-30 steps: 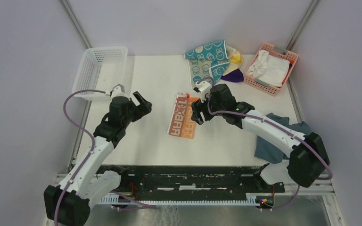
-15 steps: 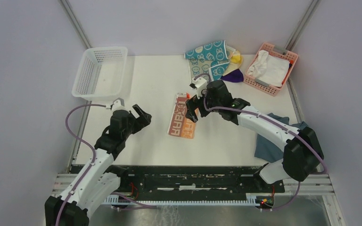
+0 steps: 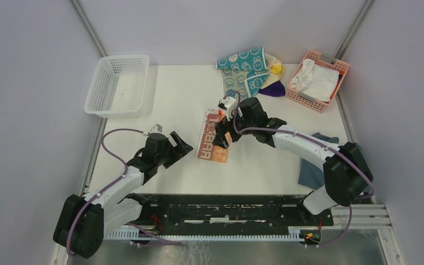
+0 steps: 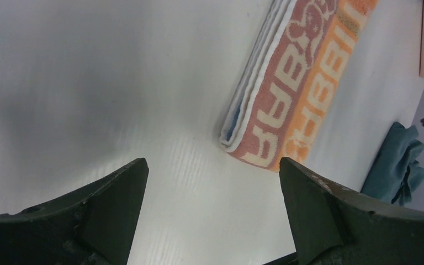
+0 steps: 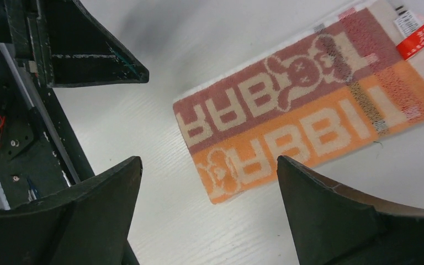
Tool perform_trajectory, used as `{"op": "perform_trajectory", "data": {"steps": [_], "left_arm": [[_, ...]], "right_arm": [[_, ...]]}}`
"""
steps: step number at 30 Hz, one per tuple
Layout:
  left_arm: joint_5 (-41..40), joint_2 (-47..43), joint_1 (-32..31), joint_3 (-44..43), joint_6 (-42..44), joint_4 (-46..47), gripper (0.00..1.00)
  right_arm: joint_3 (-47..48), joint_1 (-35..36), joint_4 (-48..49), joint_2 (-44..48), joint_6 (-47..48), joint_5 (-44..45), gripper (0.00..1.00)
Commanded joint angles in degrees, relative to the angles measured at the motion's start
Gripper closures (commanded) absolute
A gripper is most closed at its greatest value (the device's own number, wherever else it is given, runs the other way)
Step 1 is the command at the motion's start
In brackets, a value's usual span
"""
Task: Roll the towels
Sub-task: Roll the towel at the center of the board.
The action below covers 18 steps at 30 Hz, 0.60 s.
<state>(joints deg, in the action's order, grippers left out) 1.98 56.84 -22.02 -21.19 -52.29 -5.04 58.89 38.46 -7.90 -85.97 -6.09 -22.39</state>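
Note:
A peach-orange printed towel [image 3: 212, 141] lies folded flat mid-table; it also shows in the left wrist view [image 4: 303, 83] and the right wrist view [image 5: 309, 110]. My left gripper [image 3: 181, 144] is open and empty just left of the towel's near end, its jaws [image 4: 211, 165] over bare table. My right gripper [image 3: 221, 132] is open and empty, hovering over the towel's right side [image 5: 208, 161]. A teal towel with rabbit faces [image 3: 243, 66], a pale yellow towel [image 3: 276, 67] and a purple towel [image 3: 273, 89] lie heaped at the back.
A white mesh basket [image 3: 113, 112] stands at the back left. A pink basket [image 3: 308, 100] at the back right holds a white cloth [image 3: 314, 77]. A blue-grey cloth [image 3: 314, 165] lies at the right edge, also in the left wrist view [image 4: 397, 160].
My left gripper has drawn back toward the near edge and swung right, close to the towel. My right gripper has moved left over the towel. Both stay open.

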Motion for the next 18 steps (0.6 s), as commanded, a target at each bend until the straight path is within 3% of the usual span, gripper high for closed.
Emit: {"op": "perform_trajectory", "data": {"steps": [1,6,18], "left_arm": [[-0.99,2.67,-3.11,-0.10,-6.29,6.71,0.06],[-3.27,5.89,-5.47,0.20,-9.94,8.45,0.07],[-5.26,11.71,-8.16,-1.71,-13.49,9.45,0.12]], "right_arm": [[-0.22,0.36,1.97,-2.76,2.83,-3.45,0.00],[0.09,2.80,-2.07,-4.91,7.71,0.27,0.00],[0.73,10.58,-5.14,-10.90,15.64,12.96,0.23]]}}
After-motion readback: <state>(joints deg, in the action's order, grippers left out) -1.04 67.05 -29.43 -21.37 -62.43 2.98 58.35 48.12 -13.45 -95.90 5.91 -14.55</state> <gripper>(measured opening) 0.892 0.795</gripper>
